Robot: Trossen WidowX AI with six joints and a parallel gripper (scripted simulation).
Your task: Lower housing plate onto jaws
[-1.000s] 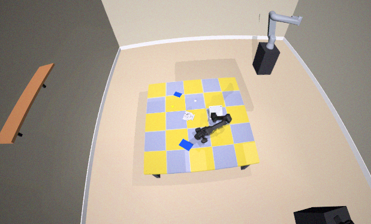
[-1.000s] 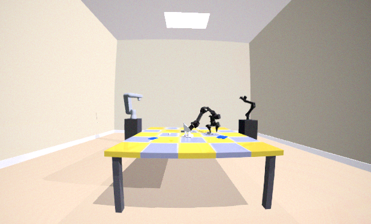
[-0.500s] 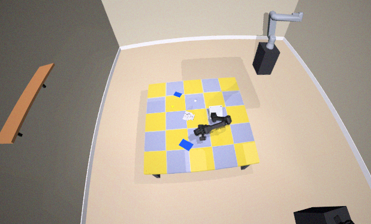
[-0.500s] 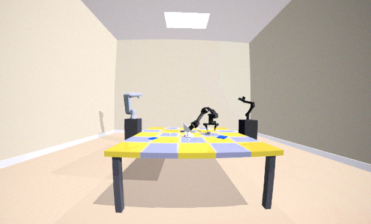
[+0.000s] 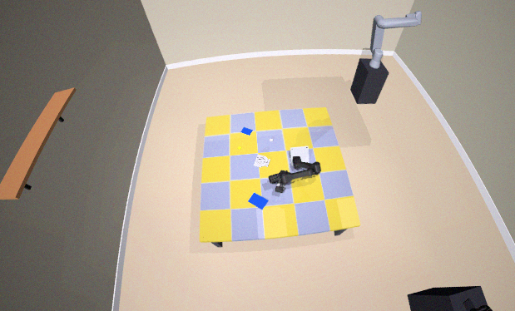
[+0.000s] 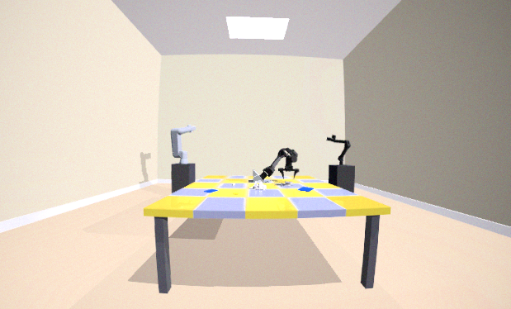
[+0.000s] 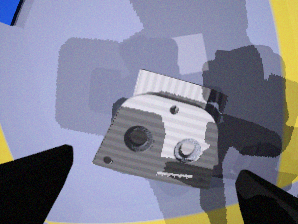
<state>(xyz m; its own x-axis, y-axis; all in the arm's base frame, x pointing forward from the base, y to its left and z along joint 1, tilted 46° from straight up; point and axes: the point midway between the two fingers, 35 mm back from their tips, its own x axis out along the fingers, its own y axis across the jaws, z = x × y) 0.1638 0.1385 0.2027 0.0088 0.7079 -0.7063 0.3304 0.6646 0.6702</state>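
A pale plate (image 7: 192, 120) with two large round holes or bosses and small holes lies below the hand, probably the housing plate. A ribbed white block shows along its far edge; whether they are one piece I cannot tell. My gripper (image 5: 279, 183) (image 6: 289, 178) (image 7: 158, 169) is open and empty, its fingers pointing down on either side of the plate and above the table. A white assembly with dark markings (image 5: 262, 160) (image 6: 258, 187) stands mid-table, away from the hand; the jaws and stubs are too small to make out.
A blue tile (image 5: 258, 200) (image 6: 305, 189) lies near the hand, a smaller blue tile (image 5: 247, 130) (image 6: 210, 191) farther off. A white panel (image 5: 299, 151) (image 6: 256, 176) stands by the arm's base. Small white (image 5: 271, 140) and yellow pieces (image 5: 239, 148) lie on the checkered table (image 5: 215, 224) (image 6: 270, 206).
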